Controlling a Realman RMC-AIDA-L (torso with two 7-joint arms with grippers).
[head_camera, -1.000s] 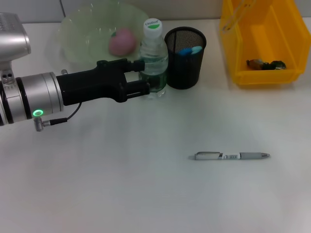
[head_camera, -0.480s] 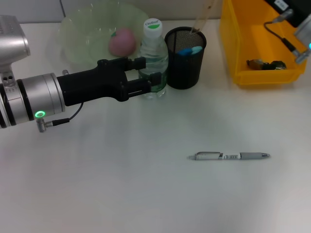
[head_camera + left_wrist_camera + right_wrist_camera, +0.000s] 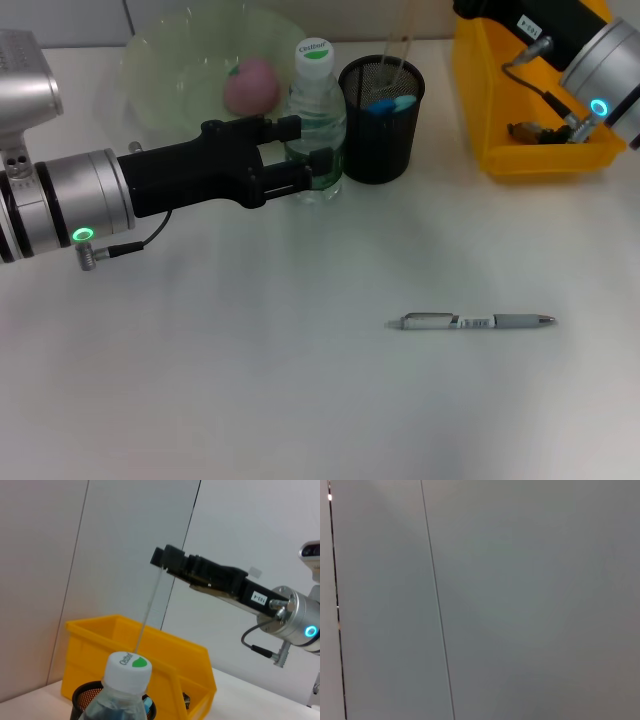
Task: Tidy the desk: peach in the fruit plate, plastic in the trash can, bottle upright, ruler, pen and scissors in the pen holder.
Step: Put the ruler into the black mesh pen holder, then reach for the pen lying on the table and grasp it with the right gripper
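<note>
Our left gripper point(image 3: 308, 150) stands open beside the upright bottle point(image 3: 317, 120); our right gripper point(image 3: 159, 559) pinches the ruler point(image 3: 148, 607) above the pen holder point(image 3: 381, 118).

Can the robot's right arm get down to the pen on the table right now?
Probably not yet. The right gripper is up high holding the clear ruler over the pen holder. Nothing lies around the pen, so once the ruler is dropped, the way looks free.

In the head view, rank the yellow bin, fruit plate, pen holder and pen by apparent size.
Largest to smallest:
Fruit plate and yellow bin: alike, both partly cut off or covered, so unranked.
Pen holder.
Pen.
</note>
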